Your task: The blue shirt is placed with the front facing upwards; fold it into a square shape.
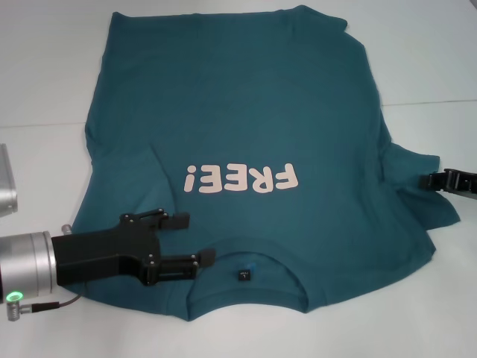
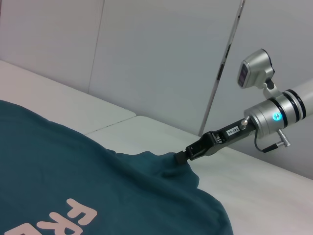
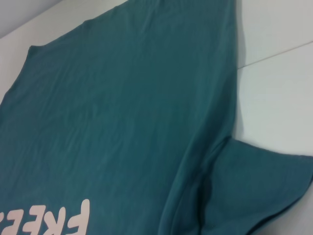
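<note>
A white bench (image 1: 45, 89) carries everything, with a seam running across its surface. Spread over most of it lies the blue shirt (image 1: 246, 112), front up, its collar toward the robot and its hem at the far side. The cloth is mostly flat, with soft wrinkles near the shoulders. The sleeve on the robot's right side (image 1: 417, 186) is bunched and folded on the bench, and its outer edge is drawn up into a small peak.

The left arm reaches in from the near left, its silver wrist showing a green light. The left tool (image 1: 195, 239) hovers over the shirt's shoulder just beside the collar, its two black fingers spread apart with nothing between them.

The right tool (image 2: 182, 157) sits at the edge of the right sleeve; in the left wrist view its fingers are pressed together, pinching the sleeve's raised fabric.

The pale pink "FREE!" print (image 1: 242, 177) runs across the chest, upside down from the head view.

The ribbed collar (image 1: 250, 250) curves near the bench's front edge, and a small dark neck tag (image 1: 244, 274) sits just inside it.
</note>
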Action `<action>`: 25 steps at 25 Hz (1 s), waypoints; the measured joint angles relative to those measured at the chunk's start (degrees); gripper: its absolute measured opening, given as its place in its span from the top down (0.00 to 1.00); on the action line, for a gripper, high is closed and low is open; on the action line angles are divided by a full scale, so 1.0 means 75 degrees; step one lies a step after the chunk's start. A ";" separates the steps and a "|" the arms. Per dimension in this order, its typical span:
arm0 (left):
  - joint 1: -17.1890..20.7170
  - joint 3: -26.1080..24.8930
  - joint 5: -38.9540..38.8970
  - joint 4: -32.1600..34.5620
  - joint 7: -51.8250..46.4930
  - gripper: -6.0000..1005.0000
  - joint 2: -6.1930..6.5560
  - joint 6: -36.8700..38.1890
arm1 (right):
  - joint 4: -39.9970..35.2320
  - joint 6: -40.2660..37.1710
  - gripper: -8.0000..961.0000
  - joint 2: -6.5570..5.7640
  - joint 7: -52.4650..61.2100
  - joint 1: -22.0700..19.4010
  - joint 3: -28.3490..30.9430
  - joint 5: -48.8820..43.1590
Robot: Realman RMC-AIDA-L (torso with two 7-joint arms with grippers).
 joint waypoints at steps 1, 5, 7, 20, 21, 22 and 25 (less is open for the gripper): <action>0.0000 0.0000 0.0000 0.0000 0.0000 0.14 0.0000 0.0000 | -0.0009 -0.0001 0.72 -0.0003 0.0001 -0.0009 0.0005 0.0005; 0.0000 0.0000 -0.0021 0.0000 0.0001 0.13 0.0000 -0.0003 | -0.0024 -0.0012 0.85 -0.0049 0.0002 -0.0040 0.0014 0.0012; 0.0000 0.0001 -0.0031 0.0000 0.0000 0.13 -0.0001 -0.0008 | -0.0028 -0.0029 0.90 -0.0077 -0.0003 -0.0058 0.0014 0.0012; 0.0032 -0.0119 -0.0047 -0.0011 -0.0075 0.14 -0.0047 -0.0007 | -0.0166 -0.0189 0.99 -0.0328 -0.0022 -0.0201 0.0039 0.0013; 0.0033 -0.0121 -0.0047 -0.0011 -0.0089 0.14 -0.0047 -0.0006 | -0.0210 -0.0208 0.99 -0.0342 -0.0011 -0.0218 0.0046 0.0012; 0.0033 -0.0128 -0.0050 -0.0017 -0.0098 0.13 -0.0048 -0.0006 | -0.0329 -0.0267 0.99 -0.0359 -0.0004 -0.0260 0.0080 0.0013; -0.0001 -0.0165 -0.0057 -0.0089 -0.0105 0.13 -0.0048 -0.0004 | -0.0443 -0.0331 0.99 -0.0367 -0.0002 -0.0297 0.0161 0.0014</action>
